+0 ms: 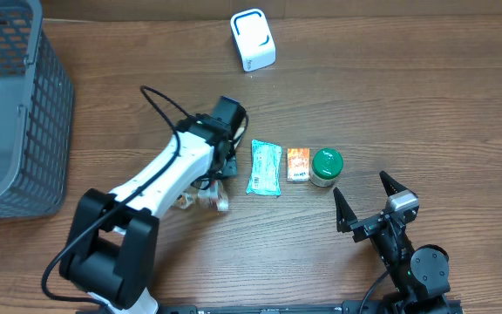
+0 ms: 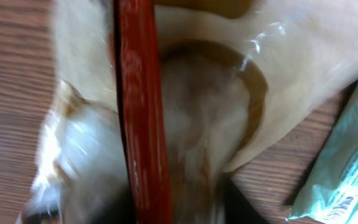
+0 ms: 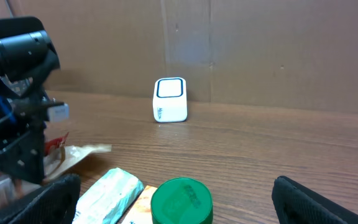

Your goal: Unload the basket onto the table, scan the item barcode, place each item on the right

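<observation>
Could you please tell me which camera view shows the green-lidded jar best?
The overhead view: the green-lidded jar appears whole, beside the orange packet. The right wrist view shows only its lid, cut by the bottom edge; the left wrist view misses it.

No wording can be read anywhere. The teal packet (image 1: 265, 167) near the middle of the worktop (image 1: 390, 105) carries print too small to make out, as does the orange box (image 1: 298, 164) just beside it. The white scanner (image 3: 171, 99) toward the far edge bears a blue rounded-square outline and a small, illegible blue mark.
</observation>
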Available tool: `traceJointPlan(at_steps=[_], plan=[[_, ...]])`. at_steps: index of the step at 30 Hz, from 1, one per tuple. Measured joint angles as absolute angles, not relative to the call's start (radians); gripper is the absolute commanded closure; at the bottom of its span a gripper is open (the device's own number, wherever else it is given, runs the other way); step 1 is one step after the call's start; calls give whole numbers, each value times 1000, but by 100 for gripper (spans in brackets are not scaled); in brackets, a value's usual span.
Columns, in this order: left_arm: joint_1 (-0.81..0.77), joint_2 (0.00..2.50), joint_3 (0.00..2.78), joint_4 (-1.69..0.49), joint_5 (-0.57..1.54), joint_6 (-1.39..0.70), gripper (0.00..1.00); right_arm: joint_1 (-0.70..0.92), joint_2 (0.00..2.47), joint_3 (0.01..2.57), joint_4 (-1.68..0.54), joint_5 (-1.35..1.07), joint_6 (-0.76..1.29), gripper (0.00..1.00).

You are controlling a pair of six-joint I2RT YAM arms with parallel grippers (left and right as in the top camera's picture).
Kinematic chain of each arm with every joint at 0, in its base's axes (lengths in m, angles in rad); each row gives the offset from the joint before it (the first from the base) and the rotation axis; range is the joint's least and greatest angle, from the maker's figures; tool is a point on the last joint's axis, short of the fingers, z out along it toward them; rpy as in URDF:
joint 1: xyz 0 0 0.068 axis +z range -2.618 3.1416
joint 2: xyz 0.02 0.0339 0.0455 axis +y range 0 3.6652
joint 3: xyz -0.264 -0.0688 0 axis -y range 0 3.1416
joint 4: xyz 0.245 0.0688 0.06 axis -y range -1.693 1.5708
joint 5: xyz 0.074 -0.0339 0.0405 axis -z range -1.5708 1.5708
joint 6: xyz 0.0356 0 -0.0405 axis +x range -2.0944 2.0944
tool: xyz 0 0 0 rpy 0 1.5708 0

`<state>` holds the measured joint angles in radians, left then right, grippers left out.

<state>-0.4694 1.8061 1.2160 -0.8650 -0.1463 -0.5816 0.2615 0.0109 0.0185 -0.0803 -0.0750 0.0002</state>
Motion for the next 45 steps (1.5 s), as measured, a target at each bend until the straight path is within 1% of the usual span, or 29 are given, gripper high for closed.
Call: traceJointPlan(at_steps=[1, 3, 8, 15, 19, 23, 26, 29, 37, 45], plan=[[-479, 1813, 1216, -865, -146, -582, 35, 262, 11, 19, -80, -75, 1, 0], [-487, 1819, 1216, -866, -144, -581, 32, 262, 11, 19, -80, -75, 1, 0], [-482, 1819, 1244, -923, -138, -556, 28, 262, 11, 19, -80, -76, 1, 0], [-465, 1818, 1388, -1048, -145, -514, 22, 262, 11, 19, -81, -75, 1, 0], [-433, 1818, 1464, -1107, -147, -492, 11, 262, 11, 19, -81, -75, 1, 0], [-356, 1818, 1536, -1122, -150, -468, 8, 262, 11, 19, -80, -76, 1, 0], [-265, 1818, 1583, -1115, -151, -458, 6, 262, 11, 19, -80, -76, 1, 0], [-174, 1818, 1605, -1102, -155, -437, 0, 262, 11, 19, -80, -75, 1, 0], [23, 1818, 1606, -1099, -195, -407, 0, 262, 11, 19, -81, -76, 0, 0], [145, 1818, 1606, -1099, -218, -407, 0, 262, 11, 19, -80, -75, 0, 0]])
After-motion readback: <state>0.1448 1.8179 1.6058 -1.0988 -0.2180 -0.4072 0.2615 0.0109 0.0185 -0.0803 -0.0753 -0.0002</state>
